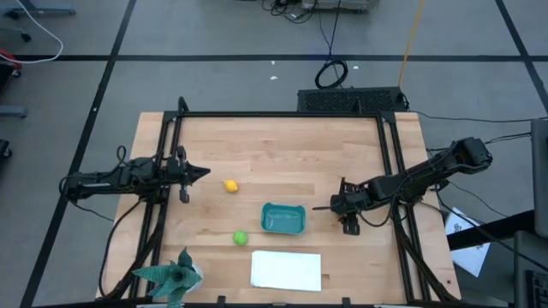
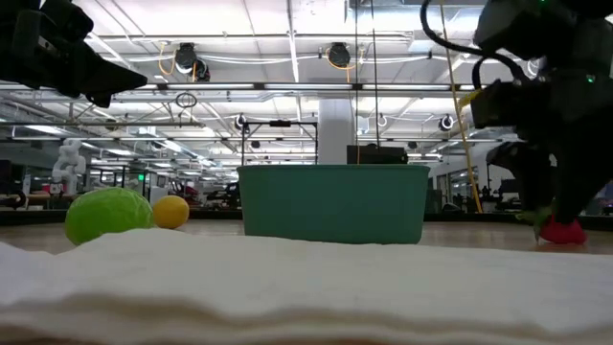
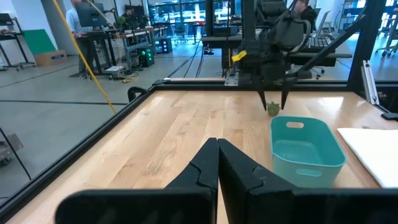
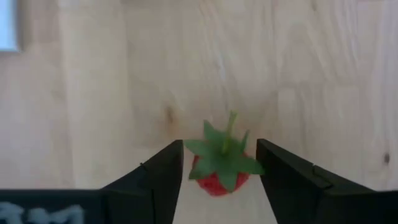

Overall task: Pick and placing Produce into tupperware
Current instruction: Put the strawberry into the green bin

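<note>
Right wrist view: the right gripper (image 4: 219,171) is straddling the little red fruit (image 4: 219,169), about to pinch it.

From where I'm standing this is the grab step for the red one. Fingers sit either side of it with a sliver of gap showing, so spread but close, not yet clamped as far as I can tell. In the high view that's right of centre, just right of the teal tub (image 1: 283,219). The lemon (image 1: 230,186) sits centre-left, the green ball (image 1: 241,238) lower down; both are on the wood, and the tub looks empty. The left gripper (image 1: 202,172) is parked at mid-left, fingers pressed together. Next move, I'd guess: finish the squeeze, lift, carry it left over the tub.
</note>
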